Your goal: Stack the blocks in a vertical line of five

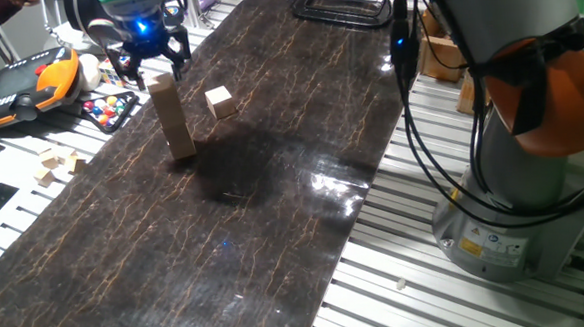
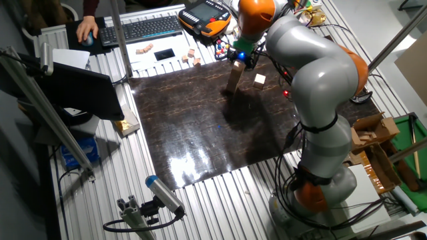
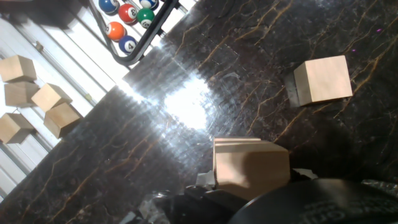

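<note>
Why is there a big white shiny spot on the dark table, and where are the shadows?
Hand view: lamp glare on the glossy dark mat washes out its veining; the stack's top block stays sharp. One fixed view: smaller glare near the mat's right edge, and a soft shadow spreads right of the stack. The other fixed view: glare near the mat's front edge.

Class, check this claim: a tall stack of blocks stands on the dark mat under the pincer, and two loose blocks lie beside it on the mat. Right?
Not quite: only one loose block lies on the mat beside the stack under the pincer, as one fixed view shows.
</note>
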